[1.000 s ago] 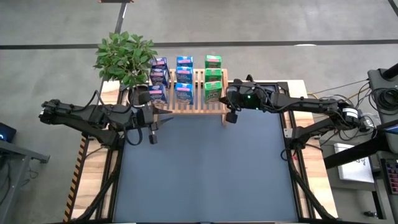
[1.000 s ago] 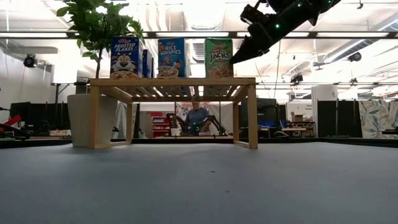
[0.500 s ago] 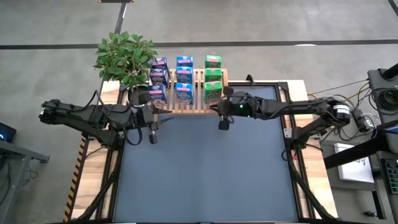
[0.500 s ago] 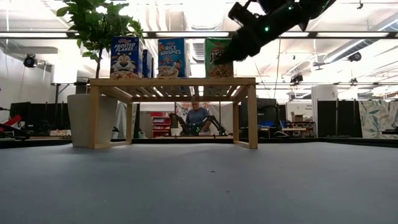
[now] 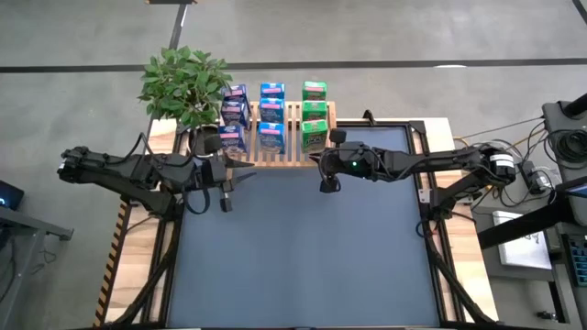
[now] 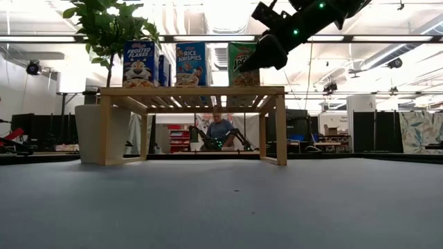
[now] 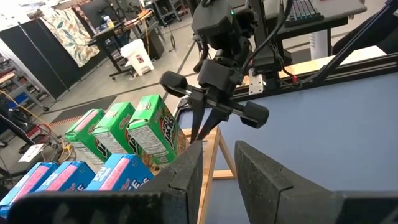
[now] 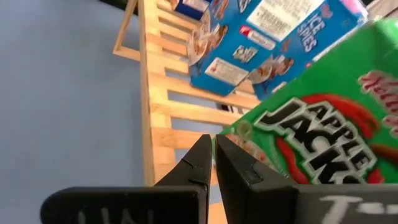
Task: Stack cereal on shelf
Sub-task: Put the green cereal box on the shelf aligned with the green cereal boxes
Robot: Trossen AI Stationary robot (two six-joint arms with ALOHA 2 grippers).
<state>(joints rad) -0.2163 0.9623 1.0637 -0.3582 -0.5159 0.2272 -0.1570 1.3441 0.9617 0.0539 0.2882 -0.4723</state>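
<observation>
The wooden slatted shelf (image 5: 293, 119) stands at the table's far edge. Several cereal boxes stand upright on it in three rows: purple-blue ones (image 5: 234, 115), blue ones (image 5: 271, 115) and green ones (image 5: 315, 110). My right gripper (image 5: 319, 159) is shut, with its tips at the front green box (image 8: 311, 143) near the shelf's front right corner. It hangs above the shelf top in the low view (image 6: 252, 63). My left gripper (image 5: 243, 174) is open and waits off the shelf's front left corner, touching nothing. My right gripper (image 8: 212, 146) has its shut fingertips at the front green box's lower corner (image 8: 231, 129), just above the slats. They come slanting down from the table's right side. I cannot tell whether the tips touch the box. The box stands upright on the shelf.
A potted green plant (image 5: 183, 82) stands beside the shelf's left end. The blue mat (image 5: 293, 247) stretches from the shelf to the near edge. A person (image 6: 220, 128) sits in the room beyond the table, seen under the shelf.
My right gripper has moved toward the table's left, from beyond the shelf's right end to the front green box, and stayed shut. The boxes and the left arm have kept still.
</observation>
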